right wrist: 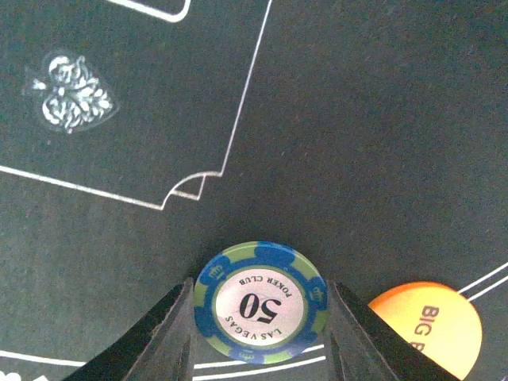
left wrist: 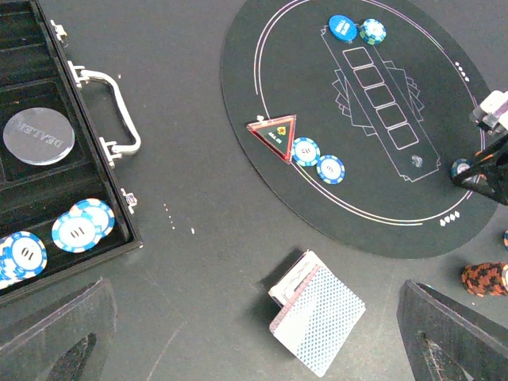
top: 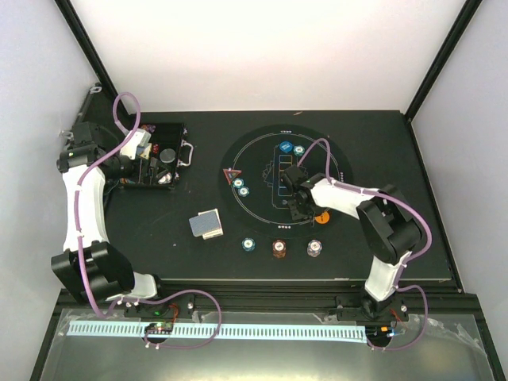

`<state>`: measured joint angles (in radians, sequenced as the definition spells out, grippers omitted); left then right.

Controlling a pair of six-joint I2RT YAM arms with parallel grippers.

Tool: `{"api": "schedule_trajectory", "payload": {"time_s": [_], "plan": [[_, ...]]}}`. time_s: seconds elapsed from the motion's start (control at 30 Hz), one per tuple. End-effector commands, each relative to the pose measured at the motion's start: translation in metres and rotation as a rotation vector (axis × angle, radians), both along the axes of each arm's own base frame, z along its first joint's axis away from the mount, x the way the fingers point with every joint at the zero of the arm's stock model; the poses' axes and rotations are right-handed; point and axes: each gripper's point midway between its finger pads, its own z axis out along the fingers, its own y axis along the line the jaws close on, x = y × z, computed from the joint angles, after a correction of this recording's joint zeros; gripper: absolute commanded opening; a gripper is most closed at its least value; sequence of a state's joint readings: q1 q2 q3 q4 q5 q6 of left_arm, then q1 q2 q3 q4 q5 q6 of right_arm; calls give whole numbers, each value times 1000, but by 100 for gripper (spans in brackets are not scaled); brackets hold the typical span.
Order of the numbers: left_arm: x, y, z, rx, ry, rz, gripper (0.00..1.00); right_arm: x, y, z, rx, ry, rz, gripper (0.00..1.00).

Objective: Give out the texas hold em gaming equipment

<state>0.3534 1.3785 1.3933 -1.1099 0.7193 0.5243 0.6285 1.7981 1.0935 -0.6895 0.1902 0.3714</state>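
Note:
My right gripper point(right wrist: 262, 321) is shut on a blue-and-green poker chip point(right wrist: 262, 302) marked 50, edge to edge between its fingers point(right wrist: 171, 337), just over the round black mat point(right wrist: 357, 119). An orange button point(right wrist: 429, 325) lies right beside it. From above, this gripper point(top: 298, 208) hovers at the mat's near side by the orange button point(top: 321, 216). My left gripper point(left wrist: 254, 349) is open and empty, high above the table. From above it sits over the black case point(top: 159, 155). On the mat lie a blue button point(top: 286, 147), a teal chip point(top: 298, 149) and two more chips point(top: 241, 187).
The open case point(left wrist: 48, 198) holds blue-white chips point(left wrist: 79, 226) and a silver dealer disc point(left wrist: 38, 135); its metal handle point(left wrist: 119, 111) faces the mat. A triangular marker point(left wrist: 274, 135) sits on the mat's left edge. Three chip stacks point(top: 279, 248) line the table before the mat.

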Motion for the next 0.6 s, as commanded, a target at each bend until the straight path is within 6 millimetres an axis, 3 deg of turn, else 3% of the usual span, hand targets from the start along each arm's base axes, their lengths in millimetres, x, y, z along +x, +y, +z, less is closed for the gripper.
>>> {"api": "schedule_trajectory", "payload": {"time_s": [0.0, 0.13, 0.37, 0.57], "plan": [[-2, -1, 20, 7, -55, -16, 99, 21, -4, 2, -8, -47, -24, 3], [-3, -1, 21, 8, -56, -17, 99, 24, -9, -2, -20, -42, -36, 9], [-3, -1, 19, 5, -51, -21, 99, 24, -8, 14, -8, -62, -26, 65], [-3, -2, 20, 1, -54, -23, 99, 14, 15, 56, 13, -130, 38, 77]]}}
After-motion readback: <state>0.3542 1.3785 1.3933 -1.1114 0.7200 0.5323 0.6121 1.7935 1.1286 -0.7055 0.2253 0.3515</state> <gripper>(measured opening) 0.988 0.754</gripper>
